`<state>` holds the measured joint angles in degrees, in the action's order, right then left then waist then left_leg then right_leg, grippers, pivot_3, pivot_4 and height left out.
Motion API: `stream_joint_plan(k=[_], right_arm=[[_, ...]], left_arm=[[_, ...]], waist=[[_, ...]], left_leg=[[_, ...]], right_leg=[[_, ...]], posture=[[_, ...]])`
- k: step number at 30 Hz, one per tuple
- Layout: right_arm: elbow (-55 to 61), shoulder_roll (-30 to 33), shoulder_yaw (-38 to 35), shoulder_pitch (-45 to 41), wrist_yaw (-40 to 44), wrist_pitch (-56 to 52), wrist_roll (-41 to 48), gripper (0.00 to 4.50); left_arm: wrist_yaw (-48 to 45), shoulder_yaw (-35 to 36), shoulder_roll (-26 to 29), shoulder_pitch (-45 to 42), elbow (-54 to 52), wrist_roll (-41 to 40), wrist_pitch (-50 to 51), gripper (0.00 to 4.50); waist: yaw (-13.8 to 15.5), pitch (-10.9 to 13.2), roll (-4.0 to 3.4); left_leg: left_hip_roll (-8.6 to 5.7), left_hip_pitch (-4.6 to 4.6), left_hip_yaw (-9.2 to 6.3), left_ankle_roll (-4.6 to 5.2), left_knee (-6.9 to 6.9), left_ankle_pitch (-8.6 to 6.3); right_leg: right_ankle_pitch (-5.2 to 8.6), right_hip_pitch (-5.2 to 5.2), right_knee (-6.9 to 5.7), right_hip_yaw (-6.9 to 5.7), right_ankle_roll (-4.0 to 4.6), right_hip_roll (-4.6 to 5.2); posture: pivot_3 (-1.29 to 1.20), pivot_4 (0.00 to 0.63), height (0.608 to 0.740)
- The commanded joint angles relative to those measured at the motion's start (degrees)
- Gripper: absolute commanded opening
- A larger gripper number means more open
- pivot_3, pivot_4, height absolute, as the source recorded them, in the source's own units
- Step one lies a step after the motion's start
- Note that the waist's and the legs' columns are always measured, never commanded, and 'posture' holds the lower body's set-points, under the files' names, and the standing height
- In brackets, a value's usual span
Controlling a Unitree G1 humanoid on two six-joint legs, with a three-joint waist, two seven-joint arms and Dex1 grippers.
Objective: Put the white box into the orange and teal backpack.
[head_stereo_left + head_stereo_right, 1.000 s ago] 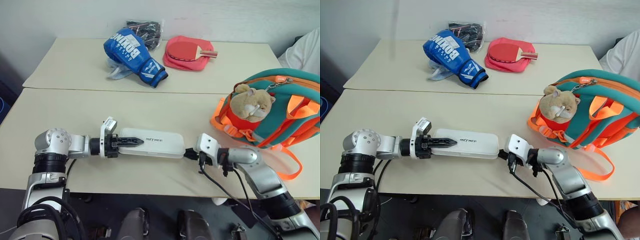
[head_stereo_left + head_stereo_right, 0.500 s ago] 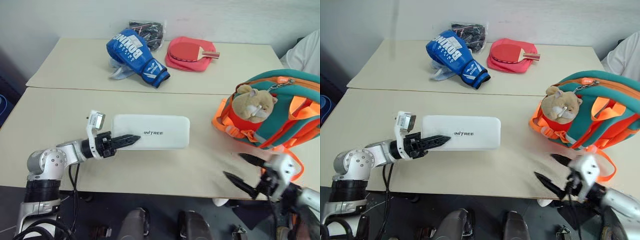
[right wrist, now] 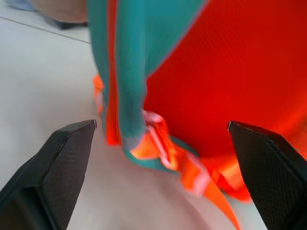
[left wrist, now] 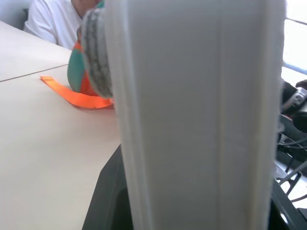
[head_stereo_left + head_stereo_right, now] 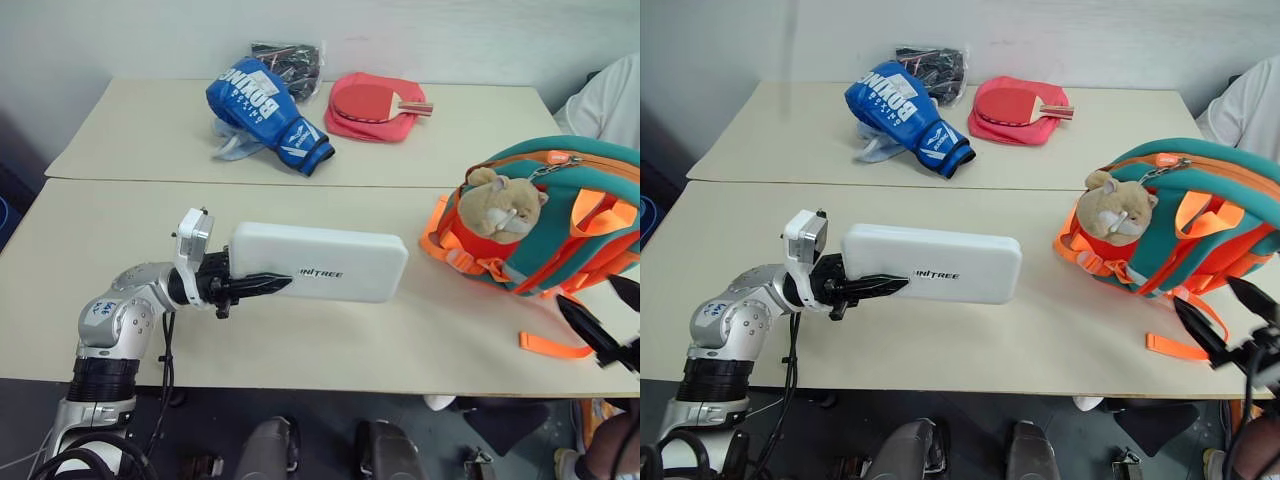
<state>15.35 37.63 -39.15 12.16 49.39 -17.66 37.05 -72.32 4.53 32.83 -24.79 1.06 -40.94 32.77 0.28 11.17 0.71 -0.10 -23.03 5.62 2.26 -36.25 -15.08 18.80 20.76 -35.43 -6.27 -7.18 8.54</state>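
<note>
My left gripper (image 5: 255, 285) is shut on the left end of the white box (image 5: 330, 262), a flat white case with dark lettering. It holds the box off the table, long side pointing toward the orange and teal backpack (image 5: 570, 235). The backpack stands at the table's right with a tan plush bear (image 5: 502, 205) on its front. In the left wrist view the box (image 4: 192, 120) rises close in front of the backpack (image 4: 76, 72). My right gripper (image 5: 1228, 318) is open and holds nothing, at the table's right front edge beside the backpack. Its fingers (image 3: 57, 163) stand wide before the orange fabric.
On the far table lie a blue boxing glove (image 5: 265, 110), a pink paddle case (image 5: 375, 105) with a red paddle, and a black bag (image 5: 290, 55). A loose orange strap (image 5: 545, 345) trails onto the table near my right gripper. A person's white sleeve (image 5: 610, 100) is at the far right.
My right gripper moved away from the box's right end, opened, and swung right to the backpack's side. My left gripper lifted the box and rolled it so its lettered face turns toward the camera.
</note>
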Motion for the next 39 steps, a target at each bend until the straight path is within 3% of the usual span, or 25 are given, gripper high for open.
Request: stream_joint_plan(k=[1,6,8,13,19,22,25,30,39], right_arm=[[-4.7,0.3,7.5,-8.4,0.5,-0.3,-0.7,3.86],[-14.4,-3.1,15.8,-21.7,-0.9,6.8,-6.4,2.24],[-14.5,-4.7,18.2,-24.3,-0.8,7.8,-6.9,1.43],[-11.5,-8.1,26.0,-29.3,3.2,6.8,-5.1,0.0],[-5.2,-13.1,35.6,-34.4,6.9,1.6,-1.2,0.0],[4.8,-15.2,38.2,-35.3,3.7,-11.2,12.8,0.0],[12.8,-8.0,37.9,-31.5,6.7,-20.5,20.5,0.0],[13.7,4.4,31.5,-26.9,10.9,-27.1,26.8,0.0],[7.5,4.2,30.9,-31.1,8.5,-24.3,20.6,0.0]], left_arm=[[-1.2,0.9,0.8,-1.0,-0.7,0.2,-1.9,1.41],[3.5,5.8,1.4,1.2,-2.3,-2.2,0.1,1.41],[6.2,8.7,1.2,2.0,-2.4,-4.1,1.7,1.41],[12.2,15.9,1.7,4.7,3.2,-3.5,1.3,1.41],[16.2,21.3,1.3,7.0,7.2,-3.7,-0.3,1.41],[17.8,23.2,0.8,8.8,4.6,-4.6,-1.1,1.41],[20.6,27.3,1.0,9.4,-0.6,-10.7,2.9,1.41],[22.1,31.6,4.3,10.6,-6.8,-17.7,7.9,1.41],[23.9,32.9,10.0,9.6,-19.1,-29.9,13.7,1.41]], waist=[[-0.3,0.0,0.01],[-0.5,0.0,-0.03],[-0.5,0.0,-0.04],[-0.6,0.0,-0.05],[-1.7,0.1,-0.04],[-1.8,0.1,-0.04],[-1.8,0.1,-0.01],[-1.6,0.1,0.14],[-1.6,0.1,0.16]], left_leg=[[0.04,-0.02,-0.04,-0.02,-0.01,0.01],[-0.01,-0.11,-0.03,0.06,-0.18,0.06],[-0.01,-0.14,-0.09,0.06,-0.2,0.06],[0.0,-0.14,-0.13,0.06,-0.28,0.07],[0.09,-0.17,-0.2,0.0,-0.25,0.06],[0.04,-0.18,-0.2,0.0,-0.23,0.05],[0.07,-0.29,-0.23,-0.01,-0.19,0.01],[0.13,-0.26,-0.33,0.02,-0.24,-0.24],[0.23,-0.22,-0.28,-0.11,-0.24,-0.29]], right_leg=[[0.0,-0.02,-0.06,-0.04,0.0,-0.01],[0.0,-0.02,-0.18,-0.19,0.0,-0.02],[0.0,-0.05,-0.18,-0.19,0.0,0.0],[0.0,-0.07,-0.23,-0.2,-0.01,-0.01],[0.0,-0.01,-0.28,-0.26,-0.01,-0.02],[0.0,-0.01,-0.26,-0.26,-0.01,0.0],[0.0,0.12,-0.24,-0.17,0.0,0.13],[0.0,-0.11,0.02,-0.06,0.0,0.17],[0.0,-0.08,0.02,-0.01,0.0,0.06]], posture=[[0.0,0.15,0.74],[0.0,0.15,0.74],[0.0,0.15,0.74],[0.0,0.15,0.74],[0.0,0.15,0.74],[0.0,0.15,0.74],[0.0,0.15,0.74],[0.0,0.15,0.74],[0.0,0.15,0.74]])
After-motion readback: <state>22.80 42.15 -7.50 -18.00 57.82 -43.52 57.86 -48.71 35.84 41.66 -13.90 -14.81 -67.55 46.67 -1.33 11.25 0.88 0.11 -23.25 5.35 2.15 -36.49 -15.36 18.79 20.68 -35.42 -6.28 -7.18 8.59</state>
